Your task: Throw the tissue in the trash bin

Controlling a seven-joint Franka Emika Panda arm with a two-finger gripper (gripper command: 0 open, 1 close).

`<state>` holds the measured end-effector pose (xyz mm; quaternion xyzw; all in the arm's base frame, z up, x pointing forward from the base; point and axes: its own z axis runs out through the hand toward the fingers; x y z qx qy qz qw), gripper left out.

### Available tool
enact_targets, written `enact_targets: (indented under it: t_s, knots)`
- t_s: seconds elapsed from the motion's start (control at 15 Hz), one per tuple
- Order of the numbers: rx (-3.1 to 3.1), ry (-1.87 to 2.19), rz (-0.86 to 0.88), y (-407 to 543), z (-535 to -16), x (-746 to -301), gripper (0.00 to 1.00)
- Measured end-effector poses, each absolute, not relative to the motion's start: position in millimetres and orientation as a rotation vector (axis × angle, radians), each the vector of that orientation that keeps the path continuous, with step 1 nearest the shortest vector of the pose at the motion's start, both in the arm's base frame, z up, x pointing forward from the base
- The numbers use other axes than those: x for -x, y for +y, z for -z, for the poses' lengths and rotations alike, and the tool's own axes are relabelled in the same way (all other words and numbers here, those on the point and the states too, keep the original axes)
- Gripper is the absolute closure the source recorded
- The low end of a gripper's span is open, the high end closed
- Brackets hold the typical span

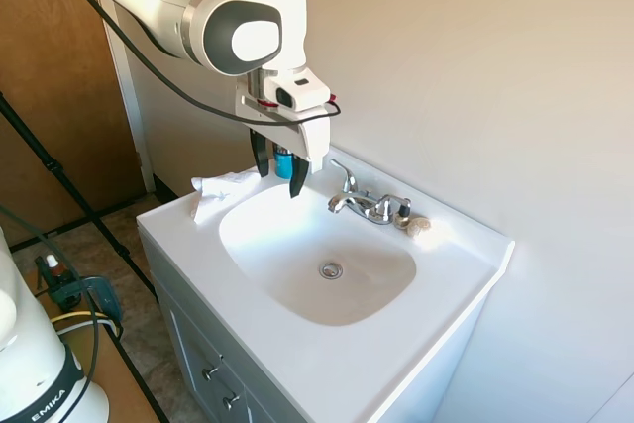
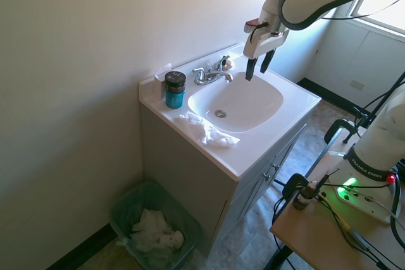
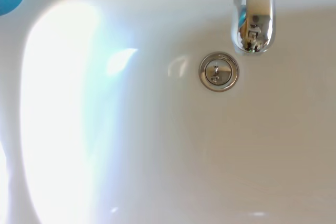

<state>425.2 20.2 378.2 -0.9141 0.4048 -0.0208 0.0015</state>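
The crumpled white tissue [image 1: 221, 188] [image 2: 207, 130] lies on the sink counter's rim, beside the basin. My gripper [image 1: 276, 173] [image 2: 259, 66] hangs open and empty above the basin, a short way from the tissue and well above it. On the floor by the vanity stands the trash bin [image 2: 152, 226], a dark mesh bin lined with a bag and holding crumpled white paper. The wrist view looks straight down on the drain [image 3: 218, 71] and the faucet spout [image 3: 252, 11]; the tissue does not show there.
A blue jar with a black lid [image 2: 174, 89] [image 1: 283, 161] stands on the counter's back corner. A chrome faucet [image 1: 362, 201] [image 2: 211, 74] sits behind the white basin [image 1: 277, 274]. A shell-shaped item [image 1: 417, 225] lies by the faucet. The wall runs close behind.
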Motion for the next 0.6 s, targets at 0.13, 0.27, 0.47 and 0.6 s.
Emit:
enact_targets:
  t_s: [0.13, 0.27, 0.47, 0.6]
  knots:
    - [2.877, 1.254, 0.064, 19.6, -377.9, -425.2, 0.0]
    - [2.893, 1.223, 0.062, 24.6, -377.7, -424.7, 0.0]
    - [2.936, 1.134, 0.083, 60.3, -377.6, -422.2, 0.0]
    - [2.949, 1.08, 0.102, 93.5, -375.2, -418.9, 0.0]
